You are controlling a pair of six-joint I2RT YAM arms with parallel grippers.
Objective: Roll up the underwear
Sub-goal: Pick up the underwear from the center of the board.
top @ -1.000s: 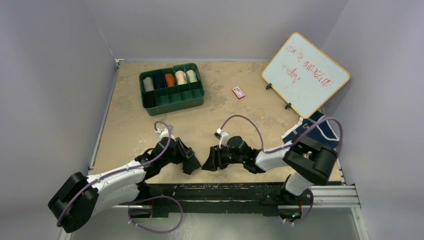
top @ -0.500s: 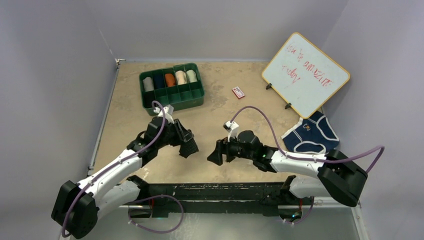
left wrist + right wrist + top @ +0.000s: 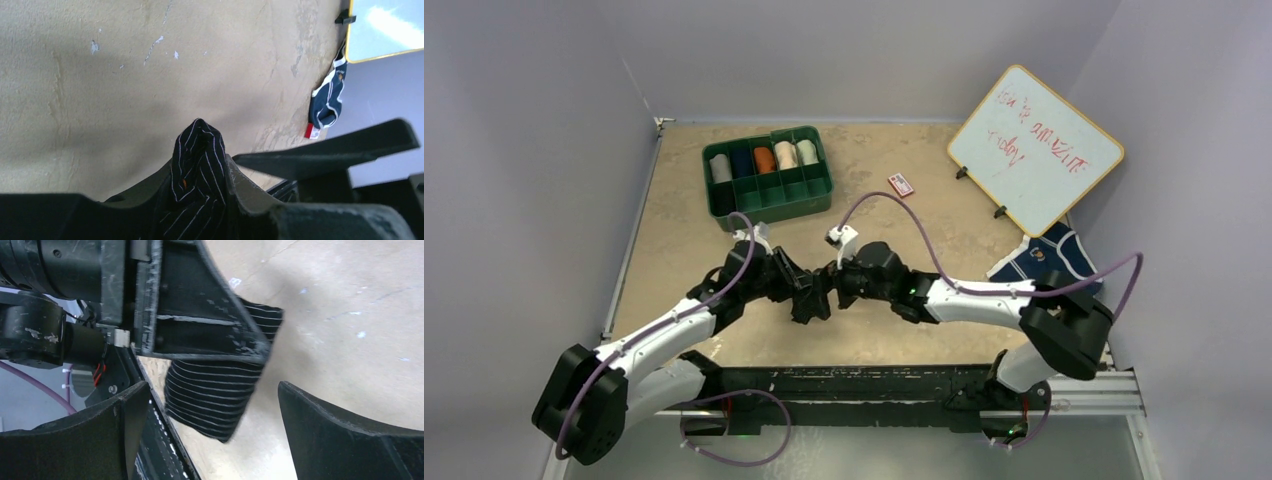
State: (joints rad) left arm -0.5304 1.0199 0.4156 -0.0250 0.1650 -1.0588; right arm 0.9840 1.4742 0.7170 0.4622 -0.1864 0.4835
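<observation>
My left gripper (image 3: pixel 200 167) is shut on the black underwear (image 3: pixel 196 150), a dark bundle with thin white ribs that sticks up from between the jaws. In the right wrist view the same black underwear (image 3: pixel 212 397) hangs below the left gripper's finger (image 3: pixel 200 315). My right gripper (image 3: pixel 215 435) is open wide, and the bundle's lower end hangs just beyond its fingers without touching either. In the top view the left gripper (image 3: pixel 809 302) and right gripper (image 3: pixel 827 285) meet at the table's near middle. The navy underwear (image 3: pixel 1049 262) with white edging lies flat at the right edge.
A green divided tray (image 3: pixel 819 205) with several rolled cloths stands at the back left. A whiteboard (image 3: pixel 1036 150) leans at the back right. One small red-and-white card (image 3: pixel 901 184) lies mid-table, another (image 3: pixel 312 132) beside the navy underwear. The black front rail (image 3: pixel 874 380) runs below the grippers.
My right gripper has opened wider and swung left to the left gripper's bundle. The left gripper kept its hold, rising toward the tray.
</observation>
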